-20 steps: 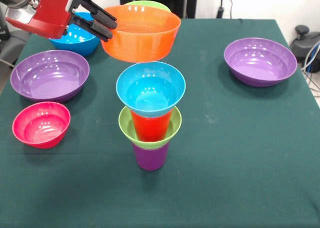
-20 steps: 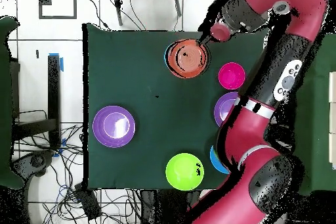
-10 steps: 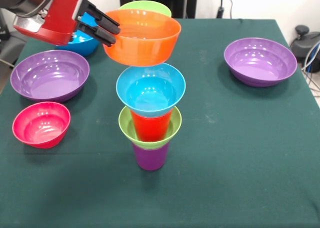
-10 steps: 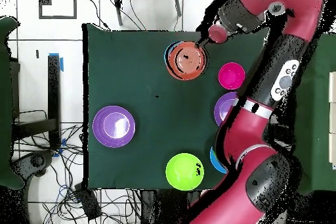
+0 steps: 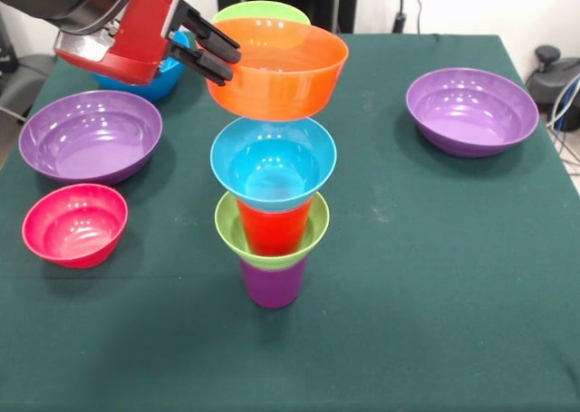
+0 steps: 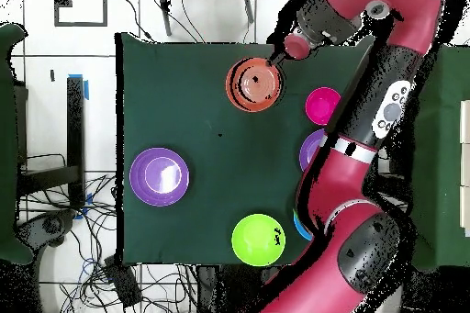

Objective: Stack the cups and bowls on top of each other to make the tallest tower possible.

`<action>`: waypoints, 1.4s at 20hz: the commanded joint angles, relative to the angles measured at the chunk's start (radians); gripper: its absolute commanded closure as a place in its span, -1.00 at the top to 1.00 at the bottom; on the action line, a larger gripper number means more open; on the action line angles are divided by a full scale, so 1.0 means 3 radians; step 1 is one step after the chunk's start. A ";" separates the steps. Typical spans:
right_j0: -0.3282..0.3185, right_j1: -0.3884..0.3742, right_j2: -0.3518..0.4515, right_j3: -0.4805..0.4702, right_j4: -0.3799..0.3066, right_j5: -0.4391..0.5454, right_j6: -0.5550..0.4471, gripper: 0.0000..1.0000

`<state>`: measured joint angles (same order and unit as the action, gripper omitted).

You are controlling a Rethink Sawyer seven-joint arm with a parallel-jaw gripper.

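Gripping the orange bowl (image 5: 277,70) by its left rim, the gripper (image 5: 217,52) has its fingers clamped on it and holds it in the air just above the tower (image 5: 272,213), whose top blue bowl (image 5: 273,166) sits in the red cup (image 5: 273,227) mid-surface.

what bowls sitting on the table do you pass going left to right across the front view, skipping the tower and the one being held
pink bowl → left purple bowl → blue bowl → lime green bowl → right purple bowl
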<state>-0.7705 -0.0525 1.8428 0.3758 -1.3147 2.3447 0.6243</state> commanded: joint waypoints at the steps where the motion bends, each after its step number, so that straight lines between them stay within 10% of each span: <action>1: 0.0112 -0.0014 -0.0456 -0.0263 -0.0103 -0.0176 0.0462 -1.00; 28: 0.0157 0.0087 -0.0322 -0.0415 -0.0263 -0.0081 0.0322 -1.00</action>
<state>-0.7682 -0.0442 1.8428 0.3436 -1.3291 2.3447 0.6243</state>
